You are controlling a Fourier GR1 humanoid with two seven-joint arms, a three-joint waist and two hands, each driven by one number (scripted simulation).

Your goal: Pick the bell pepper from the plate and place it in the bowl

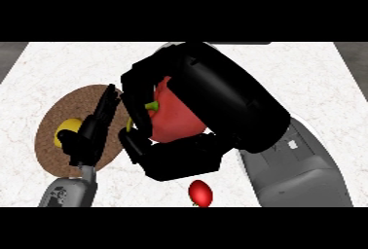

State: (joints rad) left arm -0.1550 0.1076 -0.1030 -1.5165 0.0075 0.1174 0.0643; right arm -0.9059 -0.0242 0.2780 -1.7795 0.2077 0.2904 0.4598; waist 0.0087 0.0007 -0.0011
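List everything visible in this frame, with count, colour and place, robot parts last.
bell pepper: one, red with a green stem, at centre, held up in the right hand
plate: one, brown and round, on the counter at left, partly behind the left hand
yellow item: one, on the plate's left part; too hidden to identify
small red item: one, on the counter near the lower edge, right of centre
counter: one, white and speckled, filling the view
bowl: none visible; it may be hidden behind the right hand
left hand: one, black, fingers straight, over the plate
right hand: one, black, fingers and thumb curled round the bell pepper
forearms: two, grey, coming in from the lower edge
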